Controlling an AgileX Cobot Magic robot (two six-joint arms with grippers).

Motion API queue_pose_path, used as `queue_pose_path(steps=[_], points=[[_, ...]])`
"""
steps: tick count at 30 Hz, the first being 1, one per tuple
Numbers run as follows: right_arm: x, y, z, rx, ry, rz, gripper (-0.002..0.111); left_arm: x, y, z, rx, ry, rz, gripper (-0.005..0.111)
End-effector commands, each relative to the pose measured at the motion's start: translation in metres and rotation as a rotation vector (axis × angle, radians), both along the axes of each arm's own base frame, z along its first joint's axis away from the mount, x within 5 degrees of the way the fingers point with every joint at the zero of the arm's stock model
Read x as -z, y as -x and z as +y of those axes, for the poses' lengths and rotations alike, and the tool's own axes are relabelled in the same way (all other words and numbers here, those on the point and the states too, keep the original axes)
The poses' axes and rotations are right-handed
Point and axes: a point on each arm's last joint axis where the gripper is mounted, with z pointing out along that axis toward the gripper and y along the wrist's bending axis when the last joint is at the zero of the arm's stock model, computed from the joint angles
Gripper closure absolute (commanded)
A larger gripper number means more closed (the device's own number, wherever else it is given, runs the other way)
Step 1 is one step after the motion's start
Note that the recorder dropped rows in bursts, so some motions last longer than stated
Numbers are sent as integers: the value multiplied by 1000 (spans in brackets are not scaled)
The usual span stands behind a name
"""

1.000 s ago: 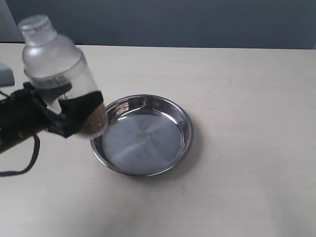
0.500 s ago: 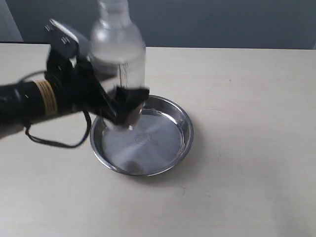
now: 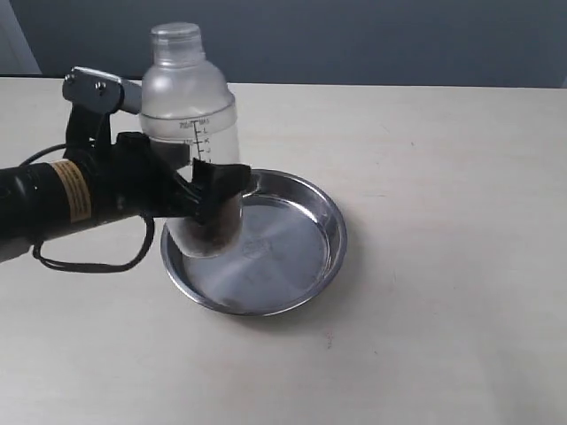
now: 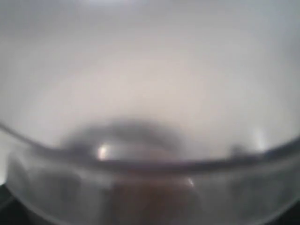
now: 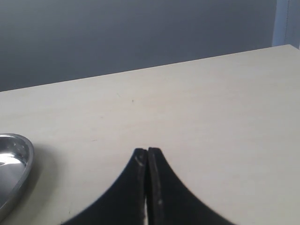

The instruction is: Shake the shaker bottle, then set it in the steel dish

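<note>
At the far left of the exterior view, the left arm [image 3: 62, 195], black with a yellow label band, reaches in over the pale worktop [image 3: 443, 283]. Its left claw [image 3: 205, 188] is clamped on the lower body of the shaker bottle [image 3: 188, 106]. One dark finger shows across the front, and the other is hidden behind the plastic.

The bottle stands upright, small round cap [image 3: 175, 35] on top and black measuring scale [image 3: 205, 137] facing the camera. The brown pellets [image 3: 217, 232] lie heaped at its base. That base hangs over the left part of the steel dish [image 3: 330, 226], just inside the near-left rim. It does not rest on the flat bottom. The left wrist view gives only a blur of frosted plastic pressed close to the lens.

The right claw [image 5: 147, 183] appears only in its own wrist view. Its two fingers are pressed together with nothing between them, and it sits over bare worktop, apart from the dish.

The shaking is not yet finished. The bottle is still being moved up and down in the air, and the placing step has not begun. What seems left is to finish the shaking, settle the bottle on the dish floor, part the claw and draw the arm clear without tipping the bottle.
</note>
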Motion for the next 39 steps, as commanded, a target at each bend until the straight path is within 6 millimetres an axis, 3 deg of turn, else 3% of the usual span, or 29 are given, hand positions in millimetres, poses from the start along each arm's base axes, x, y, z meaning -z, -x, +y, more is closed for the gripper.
queue_pose_path(steps=[1,2,4,5,7,8,9,12,13,15,16,19,22,23,25,27,29,32,33,34,37,39], points=[[0,0,0,5,1,-9,109,-27,4,-34,190,-72,-153,106],[0,0,0,5,1,-9,109,-23,-3,-25,75,-130,-92,106],[0,0,0,5,1,-9,109,-22,-18,-3,-191,-30,-38,106],[0,0,0,5,1,-9,109,-21,-16,-8,-167,-47,-48,106],[0,0,0,5,1,-9,109,-24,6,-37,112,-234,-135,106],[0,0,0,5,1,-9,109,-23,12,-42,162,-282,-148,106],[0,0,0,5,1,-9,109,-21,9,-38,121,-283,-123,106],[0,0,0,5,1,-9,109,-11,-21,0,-297,-4,41,106],[0,0,0,5,3,-9,109,-12,-18,-8,-231,-39,29,106],[0,0,0,5,1,-9,109,-16,1,-36,70,-247,-87,106],[0,0,0,5,1,-9,109,-15,0,-36,58,-238,-79,106],[0,0,0,5,6,-8,109,-4,-21,-7,-290,19,96,106],[0,0,0,5,6,-8,109,-5,3,-42,96,-268,-50,106],[0,0,0,5,6,-8,109,-2,3,-41,74,-258,-24,106],[0,0,0,5,6,-8,109,7,-12,-21,-175,-81,90,106],[0,0,0,5,6,-8,109,10,-16,-21,-173,-91,70,106],[0,0,0,5,6,-8,109,-13,-15,-33,-82,-90,-26,106],[0,0,0,5,6,-8,109,-70,-7,-37,-37,-2,-213,106],[0,0,0,5,6,-8,109,-76,-5,-36,-38,10,-233,106],[0,0,0,5,6,-8,109,-68,-5,-35,-47,0,-191,106],[0,0,0,5,6,-8,109,-4,-5,-35,-44,-136,35,106],[0,0,0,5,6,-8,109,3,-5,-35,-43,-138,48,106]])
